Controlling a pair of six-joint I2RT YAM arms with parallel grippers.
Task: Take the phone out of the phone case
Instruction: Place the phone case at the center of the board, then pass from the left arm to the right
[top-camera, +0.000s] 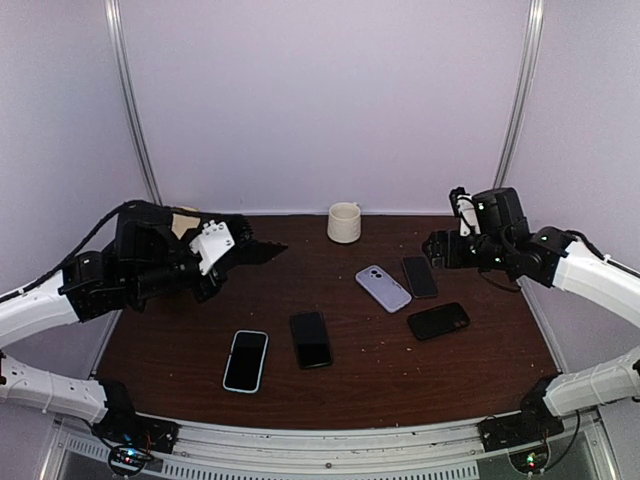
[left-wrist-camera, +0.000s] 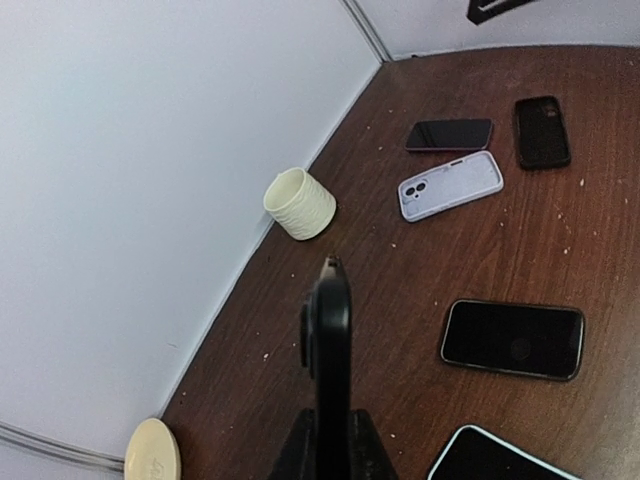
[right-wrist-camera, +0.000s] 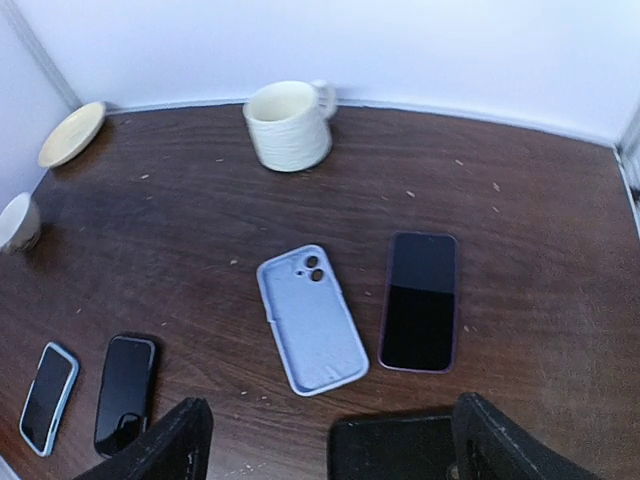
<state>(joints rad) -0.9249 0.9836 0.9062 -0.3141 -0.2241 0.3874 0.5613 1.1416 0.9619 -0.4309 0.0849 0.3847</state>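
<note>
My left gripper (top-camera: 243, 252) is raised over the table's left side and shut on a thin black phone (left-wrist-camera: 332, 335), which I see edge-on in the left wrist view with a camera bump on its left face. A black phone case (top-camera: 438, 321) lies flat on the right side of the table, and its far long side shows low between my right fingers (right-wrist-camera: 400, 447). My right gripper (top-camera: 437, 248) hovers above the back right of the table, open wide (right-wrist-camera: 335, 440) and holding nothing.
An empty light-blue case (top-camera: 383, 288) and a dark phone with a purple rim (top-camera: 420, 276) lie side by side. A black phone (top-camera: 311, 339) and a phone in a pale-blue case (top-camera: 246, 360) lie near the front. A cream mug (top-camera: 344, 222) stands at the back wall, with a cream dish (right-wrist-camera: 72, 133) in the back left corner.
</note>
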